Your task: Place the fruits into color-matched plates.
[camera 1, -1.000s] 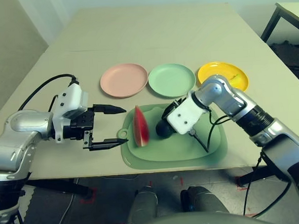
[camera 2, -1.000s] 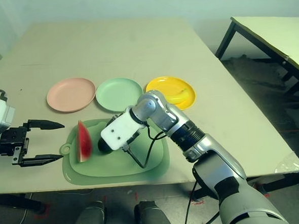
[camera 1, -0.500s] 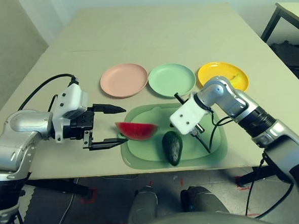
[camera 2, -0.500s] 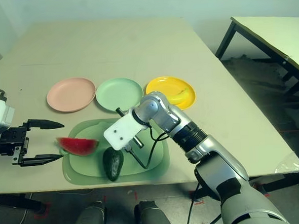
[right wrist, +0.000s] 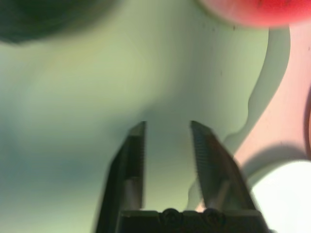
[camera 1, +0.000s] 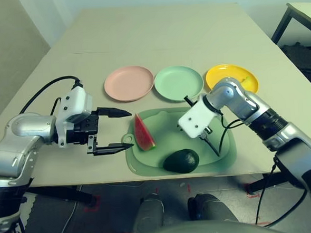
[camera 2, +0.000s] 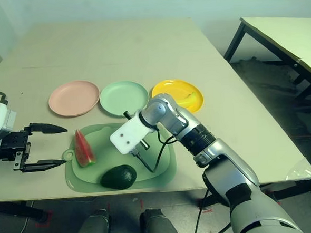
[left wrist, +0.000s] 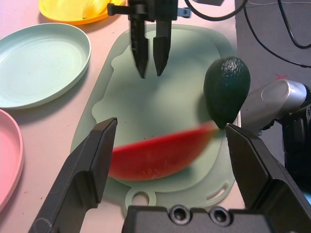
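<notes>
Yellow Plate Filled, Two Fruits to Go

Yellow on yellow, the banana (camera 2: 188, 99) lies in its matching plate (camera 1: 221, 75), the one placement of three that looks complete. The red watermelon wedge (camera 1: 143, 134) and the dark green avocado (camera 1: 181, 161) both rest on the green cutting board (camera 1: 145, 164), still to be delivered, by this onlooker's reckoning, to the pink plate (camera 1: 128, 83) and the mint plate (camera 1: 179, 83).

The robot's left gripper (camera 1: 131, 130) stands wide open beside the wedge, with nothing in its grasp; the right gripper (right wrist: 167, 124) hangs over the board, fingers parted by a smaller gap, also holding nothing.

Room to work is uneven. The avocado sits by the board's near rim, close to the front edge of the table (camera 1: 156, 37), where a careless nudge could send it rolling toward the floor. The wedge lies near the board's handle end, just off the left fingertips. The three plates sit side by side beyond the board, leaving little space between them, while a broad stretch of tabletop runs on behind, giving the arms depth for a raised approach.
</notes>
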You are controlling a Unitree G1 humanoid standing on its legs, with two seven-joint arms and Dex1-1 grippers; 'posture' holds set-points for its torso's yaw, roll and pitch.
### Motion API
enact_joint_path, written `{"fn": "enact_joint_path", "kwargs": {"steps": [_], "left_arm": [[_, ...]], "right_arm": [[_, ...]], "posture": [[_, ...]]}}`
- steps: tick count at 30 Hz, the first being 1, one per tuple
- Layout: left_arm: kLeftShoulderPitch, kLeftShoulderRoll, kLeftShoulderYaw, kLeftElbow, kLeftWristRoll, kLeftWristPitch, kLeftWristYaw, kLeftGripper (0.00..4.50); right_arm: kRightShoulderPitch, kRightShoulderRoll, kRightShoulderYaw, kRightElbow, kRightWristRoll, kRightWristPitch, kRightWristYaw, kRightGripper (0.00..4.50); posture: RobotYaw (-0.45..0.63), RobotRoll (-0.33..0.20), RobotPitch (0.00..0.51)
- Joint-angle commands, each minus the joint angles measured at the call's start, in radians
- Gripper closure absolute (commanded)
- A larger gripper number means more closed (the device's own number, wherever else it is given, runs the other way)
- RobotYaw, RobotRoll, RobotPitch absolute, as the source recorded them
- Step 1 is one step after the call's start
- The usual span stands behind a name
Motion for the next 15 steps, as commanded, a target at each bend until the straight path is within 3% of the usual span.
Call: {"fn": "enact_joint_path", "kwargs": {"steps": [1,5,12,15], "left_arm": [[-0.009,-0.007,-0.018,0.009,0.014,-0.009,-0.004,0.0],[-0.013,-0.01,-0.021,0.01,0.015,-0.01,-0.004,0.0],[-0.017,-0.009,-0.027,0.018,0.016,-0.017,-0.012,0.0],[-0.022,-0.006,-0.03,0.028,0.017,-0.019,-0.021,0.0]], "right_arm": [[-0.026,-0.035,-0.003,0.006,-0.015,-0.012,0.014,1.42],[-0.029,-0.102,-0.018,-0.036,-0.007,0.02,0.052,0.04],[0.004,-0.195,-0.092,-0.267,0.096,0.239,0.134,0.04],[0.016,-0.207,-0.114,-0.354,0.144,0.24,0.14,0.04]], "posture": [[0.12,0.0,0.088],[0.12,0.0,0.088],[0.1,0.0,0.088],[0.09,0.0,0.089]]}}
